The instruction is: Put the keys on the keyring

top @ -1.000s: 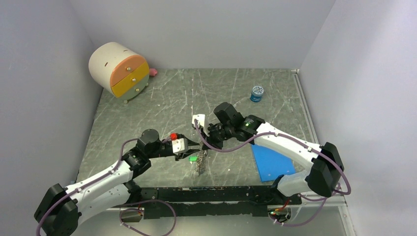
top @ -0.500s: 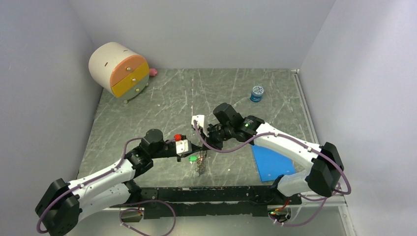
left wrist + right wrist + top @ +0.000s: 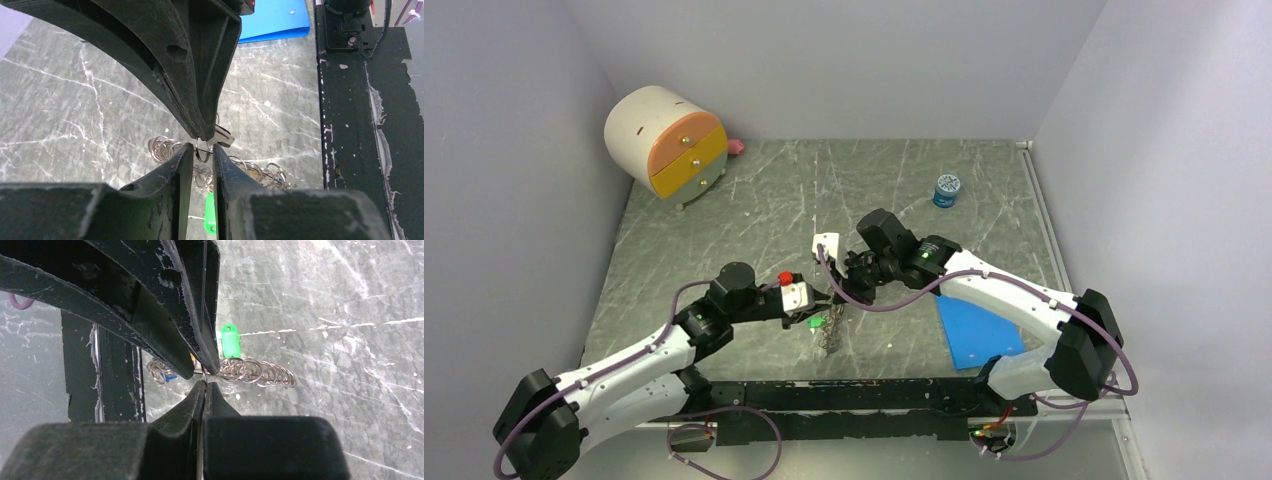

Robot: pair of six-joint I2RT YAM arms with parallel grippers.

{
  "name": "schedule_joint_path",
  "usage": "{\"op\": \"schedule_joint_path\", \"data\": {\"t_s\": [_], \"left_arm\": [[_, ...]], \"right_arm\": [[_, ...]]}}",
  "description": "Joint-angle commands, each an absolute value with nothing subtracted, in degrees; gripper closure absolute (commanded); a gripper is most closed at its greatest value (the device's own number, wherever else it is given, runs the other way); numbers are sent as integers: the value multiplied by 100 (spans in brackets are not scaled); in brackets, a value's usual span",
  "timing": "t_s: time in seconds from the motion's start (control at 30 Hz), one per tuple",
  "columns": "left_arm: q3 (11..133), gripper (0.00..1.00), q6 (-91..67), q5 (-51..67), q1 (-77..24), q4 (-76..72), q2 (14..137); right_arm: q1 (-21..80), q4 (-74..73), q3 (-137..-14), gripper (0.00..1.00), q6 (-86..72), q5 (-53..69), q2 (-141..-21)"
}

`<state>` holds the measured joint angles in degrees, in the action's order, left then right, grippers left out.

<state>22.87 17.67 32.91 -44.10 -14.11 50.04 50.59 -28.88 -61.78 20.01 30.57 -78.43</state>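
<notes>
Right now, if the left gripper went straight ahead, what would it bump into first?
Probably the keyring: a thin loop of it sits just ahead of the left gripper, pinched by the right gripper close behind it. Depth is unclear.

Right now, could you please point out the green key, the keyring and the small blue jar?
green key [image 3: 229,341]: right wrist view, on its plastic head.
keyring [image 3: 260,373]: right wrist view, on its beaded-looking silvery edge.
small blue jar [image 3: 946,188]: top external view, on its lid.
</notes>
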Motion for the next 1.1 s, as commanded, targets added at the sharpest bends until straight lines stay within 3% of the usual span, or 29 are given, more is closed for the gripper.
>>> {"op": "schedule_joint_path", "data": {"t_s": [0.0, 0.1, 0.27, 0.43, 0.57, 0.63, 0.77, 0.9, 1.07], "left_arm": [[2467, 81, 1723, 3207, -4434, -1488, 4944], [2553, 97, 1742, 3299, -4439, -1446, 5061], [2553, 97, 1739, 3253, -4443, -1483, 5088], [2193, 97, 1262, 2918, -4434, -2148, 4842], [1835, 97, 827, 2701, -4435, -3038, 4703], [1708, 98, 647, 2701, -4434, -3496, 4717], [1503, 97, 313, 2708, -4430, -4246, 4782], [1278, 97, 92, 2673, -4424, -4953, 4809], [1195, 97, 45, 2946, -4428, -5424, 4778]], "right_arm": [[5076, -2540, -6311, 100, 2012, 3210, -7741], [5078, -2568, -6325, 100, 2021, 3196, -7781], [5080, -2510, -6319, 100, 2006, 3123, -7764], [5072, -2148, -6260, 52, 1811, 3196, -7574], [5012, -1355, -5885, 27, 1441, 3212, -7130], [4921, -952, -5573, 19, 1241, 3313, -6873], [4390, -92, -4942, 19, 782, 4126, -6449], [3729, 927, -4340, 33, 187, 5382, -6251], [3614, 1899, -4019, 45, -68, 6137, -6281]]}}
